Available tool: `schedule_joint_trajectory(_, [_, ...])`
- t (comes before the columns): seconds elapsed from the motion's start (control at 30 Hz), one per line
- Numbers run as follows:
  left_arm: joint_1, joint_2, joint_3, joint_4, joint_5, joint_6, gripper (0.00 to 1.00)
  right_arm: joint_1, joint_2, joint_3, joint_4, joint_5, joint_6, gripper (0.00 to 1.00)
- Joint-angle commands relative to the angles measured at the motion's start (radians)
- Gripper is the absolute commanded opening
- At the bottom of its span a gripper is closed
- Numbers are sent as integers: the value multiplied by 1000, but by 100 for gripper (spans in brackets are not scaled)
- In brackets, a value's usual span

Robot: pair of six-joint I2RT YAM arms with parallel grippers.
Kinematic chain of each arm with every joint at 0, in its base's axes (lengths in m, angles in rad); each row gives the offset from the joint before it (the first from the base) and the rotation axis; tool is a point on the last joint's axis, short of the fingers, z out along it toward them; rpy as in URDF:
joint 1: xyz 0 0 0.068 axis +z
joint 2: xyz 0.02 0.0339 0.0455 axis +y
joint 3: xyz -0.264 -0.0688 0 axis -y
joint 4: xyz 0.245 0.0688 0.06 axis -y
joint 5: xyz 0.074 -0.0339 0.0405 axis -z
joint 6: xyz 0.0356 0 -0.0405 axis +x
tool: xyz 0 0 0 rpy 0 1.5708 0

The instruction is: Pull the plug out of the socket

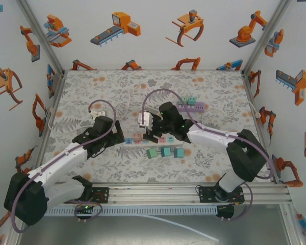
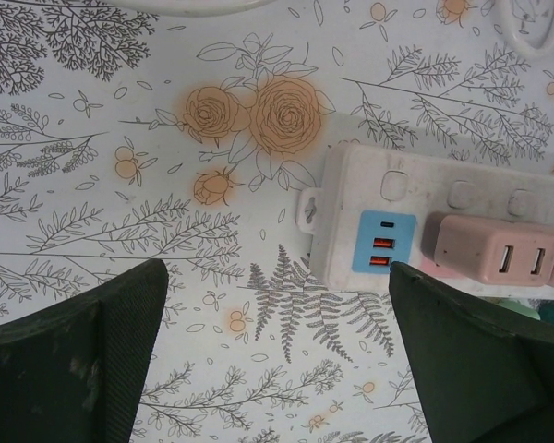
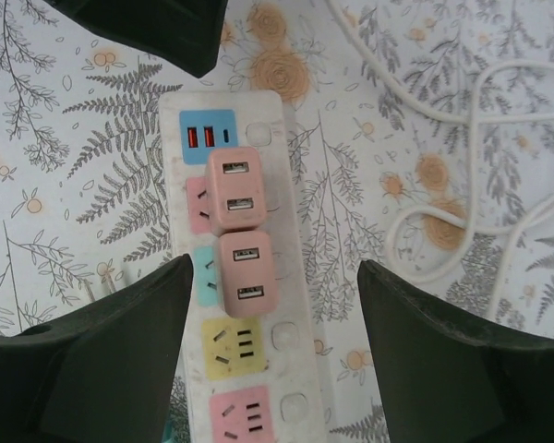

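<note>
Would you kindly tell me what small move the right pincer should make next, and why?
Probably lower the right pincer straight down over the pink plug framed between its fingers: the jaws stand open, touching nothing, and that plug is still seated in the power strip.

Bright, even light from pretty much overhead, so shadows on the bench [image 1: 76, 92] stay soft and short. No real glare anywhere. Wrist views are crisp on the flower pattern, but the dark jaws along the lower edges look a bit soft.
</note>
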Motion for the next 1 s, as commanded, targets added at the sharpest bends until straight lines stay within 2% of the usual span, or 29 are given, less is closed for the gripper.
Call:
schedule_joint_trajectory(0.0, [13,13,-7,25,15,16,97,-3,40,45,-12,-40,-9,64])
schedule_joint_trajectory(0.27, [20,54,-14,46,50,6,97,-3,103,50,-38,-44,-25,59])
schedule_joint_trajectory(0.53, [20,61,-29,41,62,-4,97,-4,129,67,-77,-61,-38,47])
schedule_joint_trajectory(0.77, [21,107,-32,25,75,-24,100,-3,141,83,-82,-67,-43,41])
schedule_joint_trajectory(0.97, [20,137,-26,40,103,-18,97,-3,141,105,-121,-83,-56,38])
